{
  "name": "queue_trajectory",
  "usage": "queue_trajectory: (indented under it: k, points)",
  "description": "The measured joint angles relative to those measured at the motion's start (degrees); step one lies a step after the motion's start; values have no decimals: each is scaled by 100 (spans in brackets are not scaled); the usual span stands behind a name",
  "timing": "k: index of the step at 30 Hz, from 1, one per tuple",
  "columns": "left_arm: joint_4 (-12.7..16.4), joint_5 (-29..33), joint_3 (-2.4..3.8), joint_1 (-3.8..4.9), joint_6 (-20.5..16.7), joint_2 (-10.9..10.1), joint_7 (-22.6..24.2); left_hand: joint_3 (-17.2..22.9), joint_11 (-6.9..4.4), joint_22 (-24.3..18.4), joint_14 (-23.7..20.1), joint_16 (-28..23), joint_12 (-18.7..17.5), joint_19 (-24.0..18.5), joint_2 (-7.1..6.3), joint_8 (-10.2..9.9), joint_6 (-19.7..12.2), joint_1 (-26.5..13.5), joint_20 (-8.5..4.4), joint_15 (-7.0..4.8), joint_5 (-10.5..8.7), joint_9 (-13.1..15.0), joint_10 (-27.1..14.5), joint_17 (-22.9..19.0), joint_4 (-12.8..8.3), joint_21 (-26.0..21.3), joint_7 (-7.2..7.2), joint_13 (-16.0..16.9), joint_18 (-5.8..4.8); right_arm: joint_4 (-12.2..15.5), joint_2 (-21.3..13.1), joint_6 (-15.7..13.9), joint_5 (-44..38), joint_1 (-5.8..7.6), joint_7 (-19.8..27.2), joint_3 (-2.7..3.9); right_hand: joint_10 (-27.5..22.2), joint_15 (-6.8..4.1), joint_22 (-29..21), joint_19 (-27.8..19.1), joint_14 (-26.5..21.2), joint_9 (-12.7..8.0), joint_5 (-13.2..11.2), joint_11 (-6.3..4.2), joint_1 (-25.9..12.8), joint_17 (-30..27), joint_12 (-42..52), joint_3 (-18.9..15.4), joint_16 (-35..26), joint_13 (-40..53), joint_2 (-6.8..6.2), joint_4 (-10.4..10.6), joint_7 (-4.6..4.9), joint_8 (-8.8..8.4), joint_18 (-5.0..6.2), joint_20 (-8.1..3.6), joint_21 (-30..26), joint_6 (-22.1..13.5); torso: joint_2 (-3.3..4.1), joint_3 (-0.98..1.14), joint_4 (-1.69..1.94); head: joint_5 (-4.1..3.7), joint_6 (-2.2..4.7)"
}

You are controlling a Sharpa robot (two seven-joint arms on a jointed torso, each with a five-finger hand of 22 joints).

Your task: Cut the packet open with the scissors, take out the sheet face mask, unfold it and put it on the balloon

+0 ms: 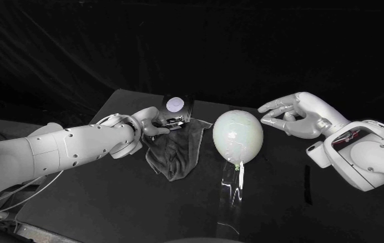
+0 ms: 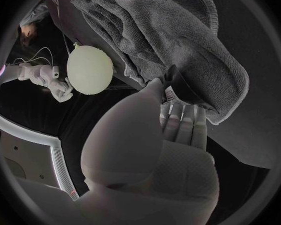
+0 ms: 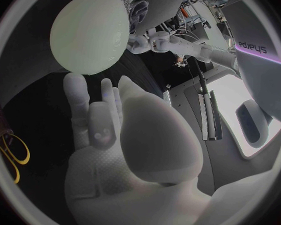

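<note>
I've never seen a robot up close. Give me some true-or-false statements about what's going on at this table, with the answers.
1. The balloon already wears a mask. True.
2. A dark cloth lies on the table beside the balloon. True.
3. The right hand grips scissors. False: it holds nothing, its fingers spread apart next to the balloon.
4. The left hand reaches to the cloth. True.
</note>
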Motion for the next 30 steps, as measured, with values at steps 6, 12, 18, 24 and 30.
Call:
queue_trajectory:
  k: [6, 12, 18, 24, 30]
  points:
    - [-18, 135, 1, 1, -5, 0, 49, 53, 0, 0, 29, 0, 0, 0, 113, 0, 91, -63, 0, -19, 0, 0, 0, -3, 53, -15, 42, 0, -2, 1, 0, -1, 2, -1, 0, 0, 0, 0, -3, 0, 0, 0, 0, 0, 0, -3, 0, 0, 0, 0, 0, 0, 0, 0, -2, 0, 0, 0, -1, 1, 1, 0, -8]
    - [-56, 378, -4, -10, -115, -16, 213, 575, -57, 4, 652, 156, 55, 188, 373, 230, 317, 86, -187, -90, -25, 100, 430, 0, -14, 124, 11, 13, -106, -6, 5, -6, 3, -1, 1, 0, 0, 0, -6, 0, 0, 0, 0, 0, 0, -7, 0, 0, 0, -1, 0, 0, -8, 0, -5, 0, -1, 7, -2, 1, 2, -7, 12]
    - [-24, 813, 42, -69, -255, -90, 501, 1082, -98, 4, 785, 229, 14, 482, 272, 430, 325, 18, -313, -81, -41, 198, 669, 169, 35, 253, -1, -2, -278, -72, 12, -10, 4, -1, 3, 0, 0, 0, -2, 0, 0, 0, 0, 0, 0, -3, 0, 0, 0, -1, 0, 0, -9, 0, -6, 0, -4, 8, -2, -3, 3, -36, 41]
    - [115, 1295, 113, -47, -288, -214, 684, 1309, -106, 195, 791, 194, -6, 1316, 188, 521, 303, -66, 62, -114, -30, 199, 676, 144, 25, 433, -21, -1, -318, -149, 32, -13, 8, -1, 4, 0, 1, 0, -1, 0, 0, 0, 0, 0, 0, -3, 0, 0, 0, -1, 0, 0, -9, 0, -8, 0, -5, 8, -9, -1, 4, -56, 82]
    - [231, 1637, 149, 72, -242, -321, 745, 1485, -106, 150, 737, 168, -6, 1286, 97, 586, 300, -157, 62, -101, -30, 199, 676, 138, -8, 399, -21, -1, -320, -226, 70, -16, 13, -1, 6, 0, 1, 0, -1, 0, 0, 0, 0, 0, 0, -3, 0, -1, 0, -1, 0, 0, -10, 0, -10, 0, -5, 9, -14, -1, 3, -70, 145]
